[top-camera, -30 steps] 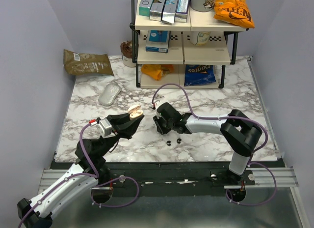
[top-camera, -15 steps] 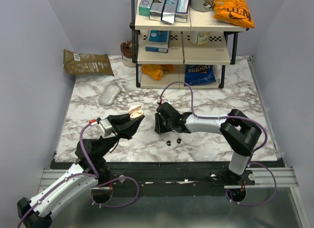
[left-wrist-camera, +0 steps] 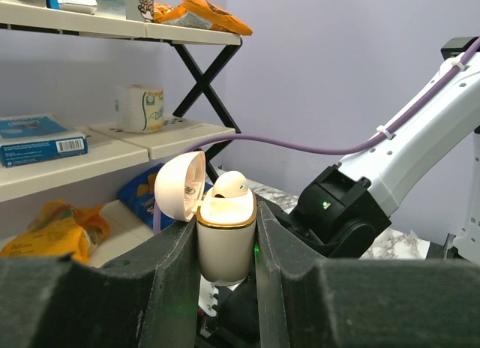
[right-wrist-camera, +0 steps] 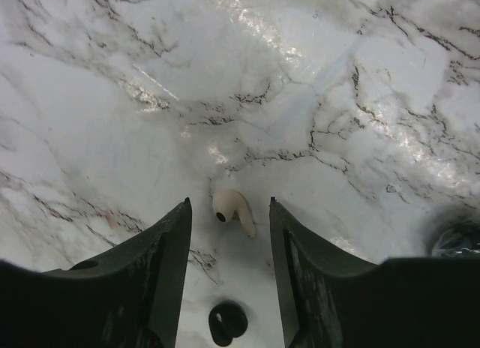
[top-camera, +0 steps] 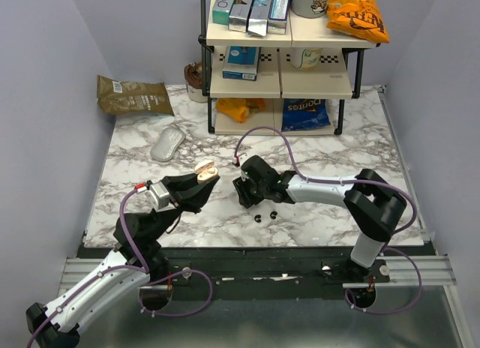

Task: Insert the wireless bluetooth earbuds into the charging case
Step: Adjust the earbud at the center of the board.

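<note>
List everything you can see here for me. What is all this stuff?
Charging case: 1, cream, lid open, held above the table.
Earbuds: 2, cream; one in the case, one lying on the table.
Small black bits: 2, black, table front.
Table: 1, white marble.
Shelf rack: 1, cream and black, table back.
Snack bags: 3; orange on top, orange and blue underneath.
Boxes: several, blue or silver, on the rack.
Brown bag: 1, back left.
Grey oblong object: 1, left of rack.
Left arm: 1, white and black; jaws shut on the case.
Right arm: 1, white and black; jaws open astride the loose earbud.
</note>
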Available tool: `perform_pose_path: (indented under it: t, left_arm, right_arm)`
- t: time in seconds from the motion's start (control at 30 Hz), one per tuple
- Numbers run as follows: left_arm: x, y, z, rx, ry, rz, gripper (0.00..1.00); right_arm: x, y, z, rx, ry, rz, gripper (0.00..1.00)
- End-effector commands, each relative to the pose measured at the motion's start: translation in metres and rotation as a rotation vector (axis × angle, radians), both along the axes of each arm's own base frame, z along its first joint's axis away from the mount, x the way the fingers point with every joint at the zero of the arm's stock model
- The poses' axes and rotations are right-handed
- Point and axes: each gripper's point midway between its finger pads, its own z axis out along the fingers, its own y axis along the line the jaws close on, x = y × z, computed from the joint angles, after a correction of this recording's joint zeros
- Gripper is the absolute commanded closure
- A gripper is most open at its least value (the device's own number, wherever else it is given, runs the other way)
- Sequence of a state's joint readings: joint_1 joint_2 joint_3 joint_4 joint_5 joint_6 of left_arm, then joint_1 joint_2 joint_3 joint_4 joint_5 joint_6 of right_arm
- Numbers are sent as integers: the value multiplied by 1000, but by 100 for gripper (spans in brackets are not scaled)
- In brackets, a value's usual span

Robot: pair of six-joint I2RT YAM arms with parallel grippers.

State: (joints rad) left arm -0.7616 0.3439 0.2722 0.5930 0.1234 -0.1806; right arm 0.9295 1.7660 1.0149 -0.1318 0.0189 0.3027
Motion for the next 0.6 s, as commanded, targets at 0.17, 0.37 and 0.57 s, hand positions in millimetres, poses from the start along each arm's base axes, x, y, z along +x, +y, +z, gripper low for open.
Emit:
perform_pose_path:
  t: [0.17,0.37,0.57]
  left_arm:
    - [-4,5,14,-25,-25,10,100]
    - [-5,7,15,-27,-30,14,100]
    - [-5,7,15,-23,-28,15,100]
  right_arm:
    - [-16,-7,5,-50,-65,253,48]
    - [-21,8,6,-40,-58,316,47]
    - [-22,11,-4,-77,-45,337,47]
